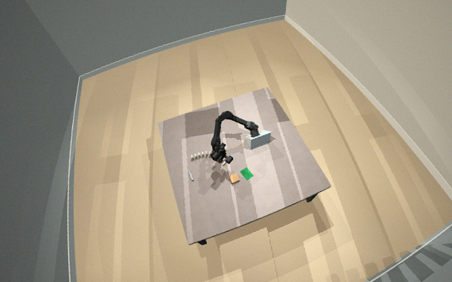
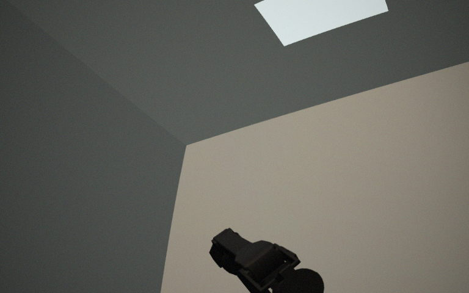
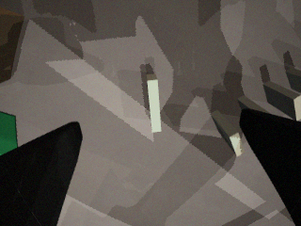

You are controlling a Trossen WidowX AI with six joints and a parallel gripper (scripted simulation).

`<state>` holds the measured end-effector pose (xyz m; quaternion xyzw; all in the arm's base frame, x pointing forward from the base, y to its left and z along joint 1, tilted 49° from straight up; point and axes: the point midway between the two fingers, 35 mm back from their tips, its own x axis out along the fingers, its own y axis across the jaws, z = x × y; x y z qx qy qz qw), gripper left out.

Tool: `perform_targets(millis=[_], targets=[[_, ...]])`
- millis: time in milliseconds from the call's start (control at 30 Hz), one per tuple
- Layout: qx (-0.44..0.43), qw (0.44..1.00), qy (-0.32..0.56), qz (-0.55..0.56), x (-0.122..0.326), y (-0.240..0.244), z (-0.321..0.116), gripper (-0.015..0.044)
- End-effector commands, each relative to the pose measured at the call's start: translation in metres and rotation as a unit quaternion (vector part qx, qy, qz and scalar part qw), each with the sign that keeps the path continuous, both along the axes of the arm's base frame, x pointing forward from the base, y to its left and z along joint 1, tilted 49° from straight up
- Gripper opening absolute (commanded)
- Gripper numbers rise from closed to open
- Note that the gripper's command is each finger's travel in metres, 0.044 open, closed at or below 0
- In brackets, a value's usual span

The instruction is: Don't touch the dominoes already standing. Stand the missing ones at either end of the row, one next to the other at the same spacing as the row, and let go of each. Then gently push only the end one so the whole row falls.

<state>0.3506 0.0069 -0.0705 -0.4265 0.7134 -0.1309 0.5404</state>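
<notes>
My gripper [image 1: 223, 158] [image 3: 162, 123] is open and empty, above the table beside the right end of the row. The row of several pale dominoes [image 1: 199, 155] [image 3: 280, 98] stands upright; its right part is hidden by the arm in the top view. The nearest row domino [image 3: 227, 129] shows left of the right fingertip in the wrist view. A separate pale domino [image 3: 154, 105] shows between the fingertips in the image, below them and not gripped; whether it stands or lies is unclear. Another long pale piece [image 1: 191, 175] lies in front of the row's left end.
An orange block [image 1: 234, 178] [image 3: 8, 44] and a flat green square [image 1: 246, 173] [image 3: 7, 134] are on the table [image 1: 214, 220] in front of the gripper. A light-blue box [image 1: 260, 139] is by the arm's base. The exterior view shows only part of the arm [image 2: 257, 255], walls and ceiling.
</notes>
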Motion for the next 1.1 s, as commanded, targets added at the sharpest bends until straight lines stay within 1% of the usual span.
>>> perform_targets(millis=[0, 67, 267, 967, 1067], targets=[[0.001, 1.0, 0.01, 0.01, -0.001, 0.0, -0.003, 0.044], [0.001, 1.0, 0.01, 0.01, 0.0, -0.005, -0.008, 0.044], [0.0, 1.0, 0.011, 0.01, -0.004, -0.048, -0.045, 0.044], [-0.001, 1.0, 0.011, 0.01, -0.005, -0.061, -0.056, 0.044], [-0.001, 1.0, 0.011, 0.01, -0.005, -0.061, -0.056, 0.0361]])
